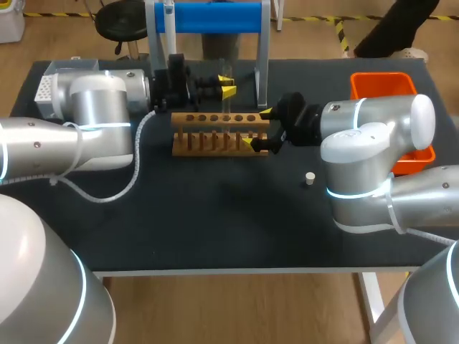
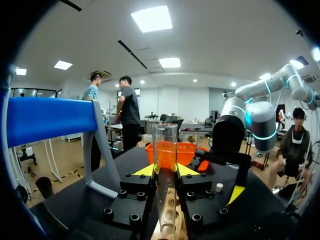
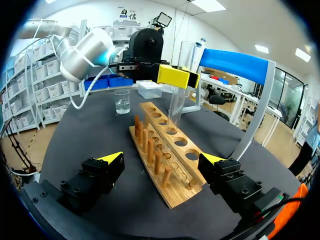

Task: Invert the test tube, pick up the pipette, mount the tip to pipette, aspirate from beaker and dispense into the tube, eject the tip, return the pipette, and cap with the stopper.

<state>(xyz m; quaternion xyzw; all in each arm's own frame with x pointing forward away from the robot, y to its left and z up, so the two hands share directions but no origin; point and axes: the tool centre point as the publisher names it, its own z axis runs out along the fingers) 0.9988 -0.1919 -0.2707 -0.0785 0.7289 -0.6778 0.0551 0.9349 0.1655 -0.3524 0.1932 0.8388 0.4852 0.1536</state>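
A clear test tube (image 2: pixel 165 150) stands upright between the yellow tips of my left gripper (image 2: pixel 165 171), which is shut on it. Its lower end sits at a hole of the wooden rack (image 1: pixel 215 136). From the right wrist view the tube (image 3: pixel 177 107) hangs from the left gripper (image 3: pixel 178 78) over the rack (image 3: pixel 165 150). My right gripper (image 3: pixel 161 162) is open, its fingers either side of the rack's near end without touching it. The right gripper (image 1: pixel 258 129) is at the rack's right end. A small white stopper (image 1: pixel 310 178) lies on the table. A beaker (image 3: pixel 121 101) with liquid stands beyond the rack.
A blue-topped pipette stand (image 1: pixel 208 18) rises behind the rack. An orange bin (image 1: pixel 384 86) sits at the back right, partly behind my right arm. A white tip box (image 1: pixel 46 89) is at the back left, and a white box (image 3: pixel 149 89) stands near the beaker.
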